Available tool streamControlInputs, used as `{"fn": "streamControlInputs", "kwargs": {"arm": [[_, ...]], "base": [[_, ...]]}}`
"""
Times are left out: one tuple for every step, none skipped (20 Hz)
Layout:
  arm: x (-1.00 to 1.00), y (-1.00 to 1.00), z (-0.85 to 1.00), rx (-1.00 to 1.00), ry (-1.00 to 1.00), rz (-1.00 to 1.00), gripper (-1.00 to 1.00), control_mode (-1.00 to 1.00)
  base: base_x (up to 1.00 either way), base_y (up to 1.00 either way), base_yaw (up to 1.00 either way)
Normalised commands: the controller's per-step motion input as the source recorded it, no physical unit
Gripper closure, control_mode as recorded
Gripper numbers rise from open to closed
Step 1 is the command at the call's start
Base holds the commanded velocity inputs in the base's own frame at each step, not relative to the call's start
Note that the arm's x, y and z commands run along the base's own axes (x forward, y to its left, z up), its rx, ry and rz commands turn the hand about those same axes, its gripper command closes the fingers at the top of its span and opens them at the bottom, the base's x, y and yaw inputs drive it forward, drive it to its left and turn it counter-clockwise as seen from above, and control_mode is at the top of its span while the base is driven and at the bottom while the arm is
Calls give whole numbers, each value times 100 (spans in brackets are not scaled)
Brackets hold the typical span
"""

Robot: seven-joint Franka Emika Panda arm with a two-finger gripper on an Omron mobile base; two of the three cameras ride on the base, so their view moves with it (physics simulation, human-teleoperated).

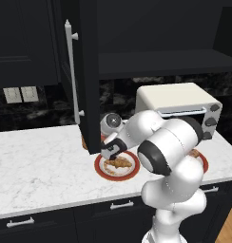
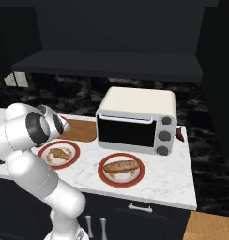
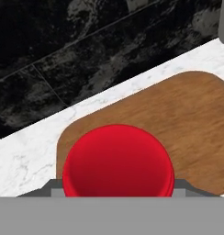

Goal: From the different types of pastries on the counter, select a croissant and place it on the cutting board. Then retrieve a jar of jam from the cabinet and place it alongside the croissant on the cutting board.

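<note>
In the hand view my gripper [image 3: 116, 184] is shut on the jar of jam [image 3: 117, 160], a squat red jar seen from above, with a grey fingertip at each side. The jar hangs over the near left corner of the brown wooden cutting board [image 3: 178, 119]. In the left base view the gripper [image 1: 111, 151] is low over the counter [image 1: 37, 166], beside the open cabinet door [image 1: 89, 71]. The croissant [image 1: 119, 163] [image 2: 59, 154] lies on a red-rimmed plate [image 2: 74, 149] in front of the cutting board [image 2: 81, 130]. The oblong pastry [image 2: 120, 166] lies on a second plate.
A cream toaster oven [image 2: 137, 123] stands at the back right of the counter. The black cabinet door with its long silver handle [image 1: 72, 71] swings out over the counter left of the arm. Black drawers run below the counter edge.
</note>
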Motion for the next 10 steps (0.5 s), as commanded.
{"fn": "streamControlInputs", "kwargs": {"arm": [[4, 0, -6, 0, 1, 0, 100, -100], [6, 0, -19, 0, 3, 0, 100, -100], [2, 0, -29, 0, 9, 0, 100, -100], [0, 0, -39, 0, 12, 0, 100, -100], [0, 1, -41, 0, 13, 0, 100, -100], [0, 0, -32, 0, 11, 0, 100, -100], [7, 0, -14, 0, 4, 0, 100, -100], [18, 0, -13, 0, 4, 0, 100, -100], [20, 0, -12, 0, 4, 0, 100, -100], [22, 0, -13, 0, 5, 0, 100, -100]], "base": [[0, 0, 0], [0, 0, 0], [0, 0, 0], [0, 0, 0], [0, 0, 0], [0, 0, 0], [0, 0, 0], [0, 0, 0], [0, 0, 0], [0, 0, 0]]}}
